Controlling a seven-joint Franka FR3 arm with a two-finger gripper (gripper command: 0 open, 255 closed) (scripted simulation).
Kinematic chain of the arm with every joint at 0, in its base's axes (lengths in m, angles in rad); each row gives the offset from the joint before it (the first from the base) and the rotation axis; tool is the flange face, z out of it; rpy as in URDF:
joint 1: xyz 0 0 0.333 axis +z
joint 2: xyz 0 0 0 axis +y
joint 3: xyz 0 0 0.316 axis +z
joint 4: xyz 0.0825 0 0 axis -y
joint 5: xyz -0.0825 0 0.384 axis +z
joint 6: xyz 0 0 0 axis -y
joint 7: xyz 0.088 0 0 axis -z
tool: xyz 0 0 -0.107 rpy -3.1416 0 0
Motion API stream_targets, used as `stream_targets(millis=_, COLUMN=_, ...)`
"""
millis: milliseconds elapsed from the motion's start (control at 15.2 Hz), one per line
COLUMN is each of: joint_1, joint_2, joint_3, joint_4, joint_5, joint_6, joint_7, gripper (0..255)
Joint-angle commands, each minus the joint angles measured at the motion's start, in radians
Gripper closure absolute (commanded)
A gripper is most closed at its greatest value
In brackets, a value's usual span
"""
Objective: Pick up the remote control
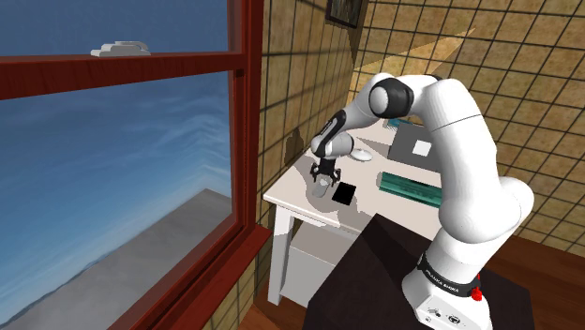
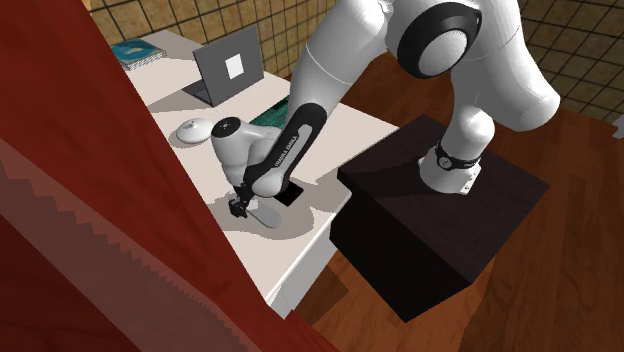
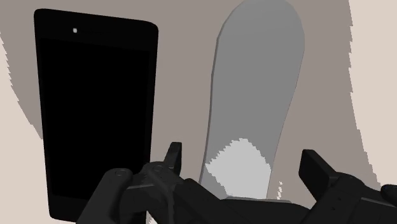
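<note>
Grey, long, round-ended remote control (image 3: 257, 95) lies flat on the pale table (image 3: 378, 76), just beside a black flat rectangular slab (image 3: 95, 114). My black pincer (image 3: 242, 159) hangs low over its near end, fingers (image 3: 324, 175) wide apart on either side, not clasping it.

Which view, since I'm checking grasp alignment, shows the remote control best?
The wrist view: the grey remote control lies nearly whole in sight, one end between the fingers of the open gripper. The shoulder and second exterior views show just a pale sliver under the gripper.
</note>
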Motion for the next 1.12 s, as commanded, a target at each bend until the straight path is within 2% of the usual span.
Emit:
stream_targets(millis=0, joint_1=-0.001, joint_2=0.007, joint_3=0.001, joint_4=0.002, joint_5=0.001, joint_6=0.006, joint_7=0.0, gripper=0)
stream_targets(millis=66, joint_1=-0.001, joint_2=0.006, joint_3=0.001, joint_4=0.001, joint_5=0.001, joint_6=0.006, joint_7=-0.001, gripper=255)
stream_targets(millis=660, joint_1=-0.001, joint_2=0.007, joint_3=0.001, joint_4=0.002, joint_5=0.001, joint_6=0.006, joint_7=0.0, gripper=255)
stream_targets(millis=1056, joint_1=0.009, joint_2=-0.062, joint_3=-0.012, joint_4=-0.023, joint_5=-0.01, joint_6=-0.038, joint_7=0.006, gripper=255)
